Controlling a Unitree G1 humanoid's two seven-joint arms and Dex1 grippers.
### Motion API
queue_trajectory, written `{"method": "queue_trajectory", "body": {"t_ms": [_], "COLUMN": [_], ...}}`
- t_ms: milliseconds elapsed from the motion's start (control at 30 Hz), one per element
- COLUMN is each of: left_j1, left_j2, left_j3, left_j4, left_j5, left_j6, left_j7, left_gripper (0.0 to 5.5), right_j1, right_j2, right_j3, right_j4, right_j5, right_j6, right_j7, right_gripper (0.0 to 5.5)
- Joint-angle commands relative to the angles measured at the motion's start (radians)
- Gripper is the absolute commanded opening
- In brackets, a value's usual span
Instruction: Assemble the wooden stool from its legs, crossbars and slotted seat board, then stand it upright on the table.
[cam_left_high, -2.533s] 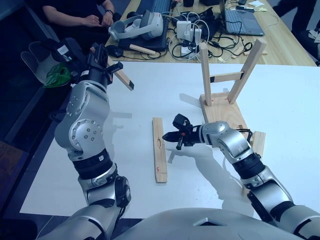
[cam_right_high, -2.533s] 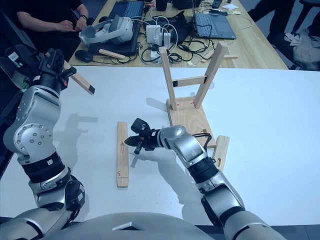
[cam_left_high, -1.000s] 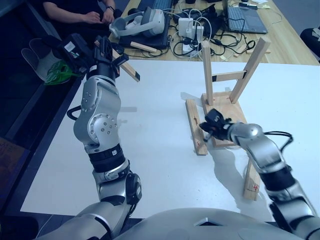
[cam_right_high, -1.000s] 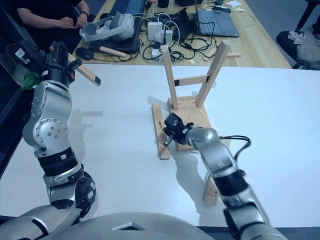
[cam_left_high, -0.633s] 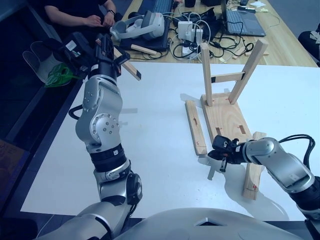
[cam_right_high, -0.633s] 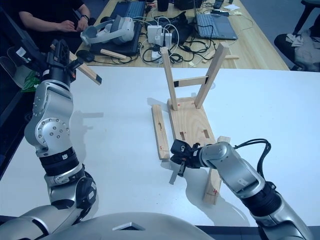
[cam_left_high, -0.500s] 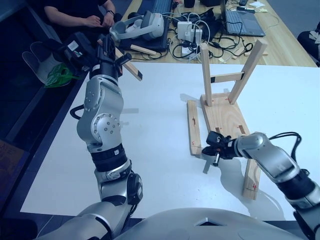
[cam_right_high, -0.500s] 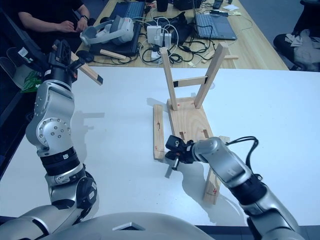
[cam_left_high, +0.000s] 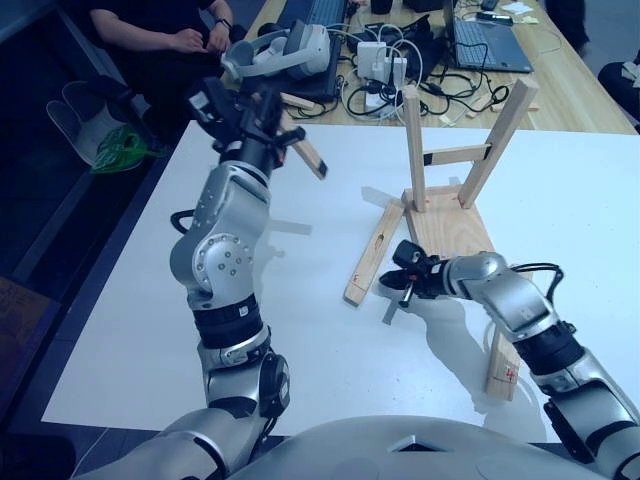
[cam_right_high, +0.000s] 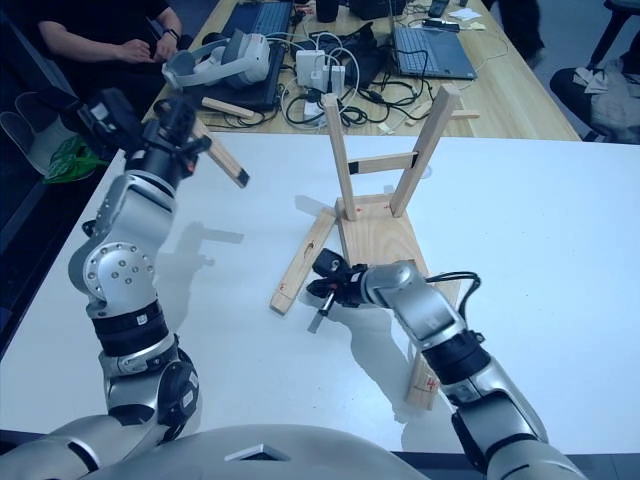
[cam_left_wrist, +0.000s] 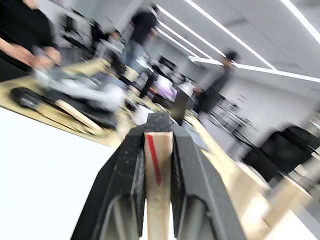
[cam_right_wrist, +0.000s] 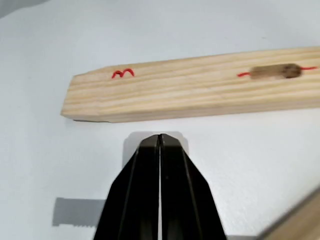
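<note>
Half-built pale wooden stool (cam_left_high: 412, 150) is resting seat-down on the white surface (cam_left_high: 300, 340).
The left jaws are clamping a short pale wooden crossbar (cam_left_wrist: 158, 200) aloft; the right jaws, pressed together and empty, are pointing at the red-marked end of a loose wooden leg (cam_left_high: 372, 253) lying beside the slotted seat board (cam_left_high: 445, 225).

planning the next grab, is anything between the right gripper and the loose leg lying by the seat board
Nothing visible does. Only bare table lies between the shut right gripper and the leg.
</note>
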Motion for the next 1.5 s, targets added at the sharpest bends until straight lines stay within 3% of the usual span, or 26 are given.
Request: {"method": "queue_trajectory", "body": {"t_ms": [33,167,300,600,1100,1500], "left_j1": [0.074,0.145,0.163,0.127,0.117,0.096], "left_j2": [-0.046,-0.089,-0.101,-0.126,-0.17,-0.15], "left_j3": [-0.049,-0.146,-0.267,-0.357,-0.302,-0.329], "left_j4": [-0.009,0.069,0.234,0.432,0.475,0.555], "left_j5": [0.017,0.129,0.306,0.443,0.286,0.369], "left_j6": [-0.025,-0.173,-0.383,-0.588,-0.416,-0.415], "left_j7": [-0.012,-0.059,-0.121,-0.215,-0.245,-0.189], "left_gripper": [0.43,0.43,0.43,0.43,0.43,0.43], "right_j1": [0.172,0.283,0.262,0.246,0.232,0.226], "right_j2": [-0.077,0.017,0.174,0.257,0.255,0.255], "right_j3": [-0.288,-0.562,-0.687,-0.66,-0.617,-0.604], "right_j4": [-0.164,-0.211,-0.198,-0.144,-0.092,-0.084], "right_j5": [0.186,0.331,0.415,0.423,0.437,0.451], "right_j6": [0.144,0.234,0.27,0.21,0.163,0.139], "right_j7": [0.023,-0.084,-0.252,-0.373,-0.393,-0.403], "right_gripper": [0.0,0.0,0.0,0.0,0.0,0.0]}}
